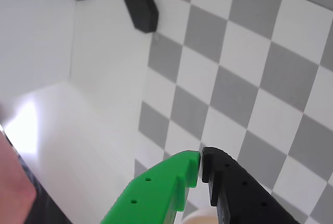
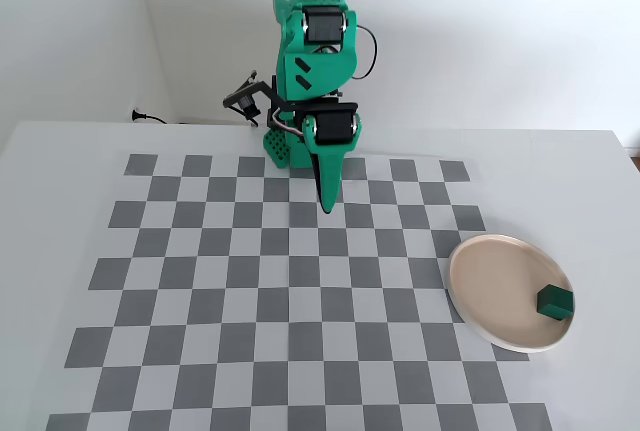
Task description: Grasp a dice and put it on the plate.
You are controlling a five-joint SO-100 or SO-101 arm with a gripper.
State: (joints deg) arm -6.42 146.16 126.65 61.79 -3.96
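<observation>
On the right side of the fixed view, the dice [image 2: 555, 299], a small plain dark green cube with no visible pips, rests inside the plate [image 2: 490, 276] near its right rim. That plate is round, shallow and pinkish-beige with a lighter rim, and sits on the counter [image 2: 60, 171] at the right edge of the grey-and-white checkerboard mat [image 2: 250, 291]. The green arm [image 2: 312, 71] stands at the mat's far edge, well apart from the plate. Its claw [image 1: 201, 161] points downward, empty, with the green and black fingertips pressed together. Nothing lies between arm and plate.
</observation>
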